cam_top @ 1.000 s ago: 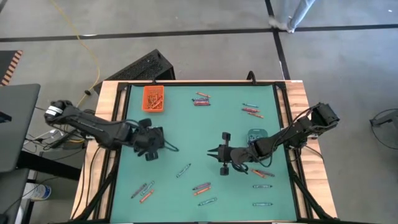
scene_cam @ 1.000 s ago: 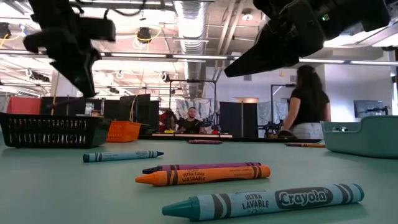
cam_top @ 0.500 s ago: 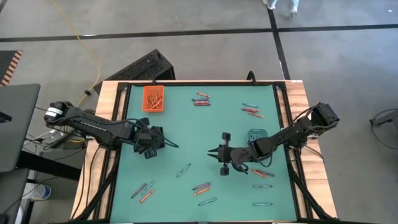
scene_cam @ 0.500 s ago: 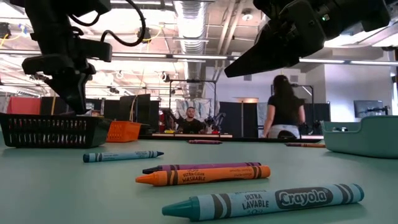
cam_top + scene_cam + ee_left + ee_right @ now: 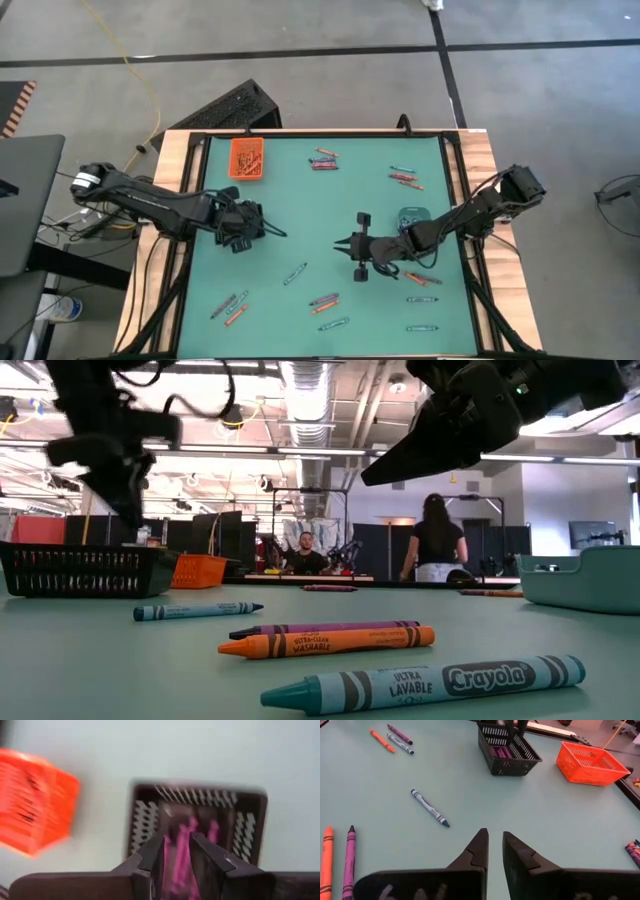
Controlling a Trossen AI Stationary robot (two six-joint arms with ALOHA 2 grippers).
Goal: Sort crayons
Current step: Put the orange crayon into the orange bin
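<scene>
Green matting point(image 5: 300, 210) covers the table, and across it the crayons lie scattered in small groups. Nearest the low camera, a teal crayon point(image 5: 420, 685) lies in front of an orange crayon point(image 5: 328, 644) and a purple crayon point(image 5: 322, 628) that touch side by side, with a blue crayon point(image 5: 196, 610) farther back toward the black basket point(image 5: 80, 568). From above, more crayons sit near the front edge on the left point(image 5: 229, 307), by the front right corner point(image 5: 421, 299), and in two clusters toward the far edge point(image 5: 322, 159) point(image 5: 404, 177).

Mid-table, the right gripper point(image 5: 345, 243) hangs above bare mat, its fingers point(image 5: 475, 849) nearly together with only a slim gap between them and nothing in it. Beside that arm sits a grey-green tray point(image 5: 412, 215).

Farther left, the left gripper point(image 5: 177, 851) hangs right over the black basket point(image 5: 198, 820), where purple-pink crayons point(image 5: 186, 852) lie. Its fingers are close together with pink showing in the gap, but I cannot tell whether they pinch a crayon or merely frame those below.

An orange basket point(image 5: 246, 158) stands at the far left corner. Beyond the table, a person point(image 5: 432, 540) stands in the room with their back turned.
</scene>
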